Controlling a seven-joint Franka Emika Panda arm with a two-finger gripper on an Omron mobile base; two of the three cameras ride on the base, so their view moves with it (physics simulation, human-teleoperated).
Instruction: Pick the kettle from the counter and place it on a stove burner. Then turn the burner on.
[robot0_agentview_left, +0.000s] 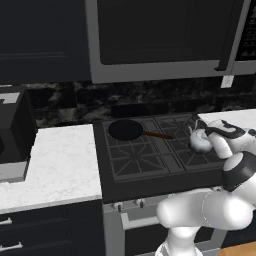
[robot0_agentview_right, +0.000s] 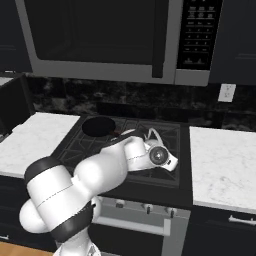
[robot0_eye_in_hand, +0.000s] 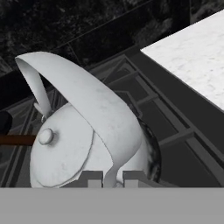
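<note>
The hand view looks close down on the kettle (robot0_eye_in_hand: 83, 144): its round lid with a small knob, its broad arched handle sweeping over the top, and the two finger tips of the gripper (robot0_eye_in_hand: 110, 178) closed on the base of that handle at the bottom edge. Behind it lie the grate bars of a stove burner (robot0_eye_in_hand: 166, 127) and a corner of the counter (robot0_eye_in_hand: 192, 57), with a bit of brown handle at the left edge.

The left base view gives the wider layout: the kettle (robot0_agentview_left: 201, 141) sits over the right side of the black cooktop (robot0_agentview_left: 150, 155), over the grates near the arm's wrist, and a black frying pan (robot0_agentview_left: 126, 129) with a brown handle rests on the rear left burner. The marble counter (robot0_agentview_left: 60, 165) runs to the left of the cooktop, with a dark appliance (robot0_agentview_left: 14, 132) at its far left.

The right base view shows the arm crossing in front of the cooktop (robot0_agentview_right: 165, 172), the kettle's thin handle (robot0_agentview_right: 152, 134) rising just behind the wrist, and the pan (robot0_agentview_right: 98, 126) further back. A microwave (robot0_agentview_right: 115, 40) hangs above, and a white wall outlet (robot0_agentview_right: 226, 92) sits on the dark speckled backsplash over the right counter (robot0_agentview_right: 225, 165). Knobs line the range front below.
</note>
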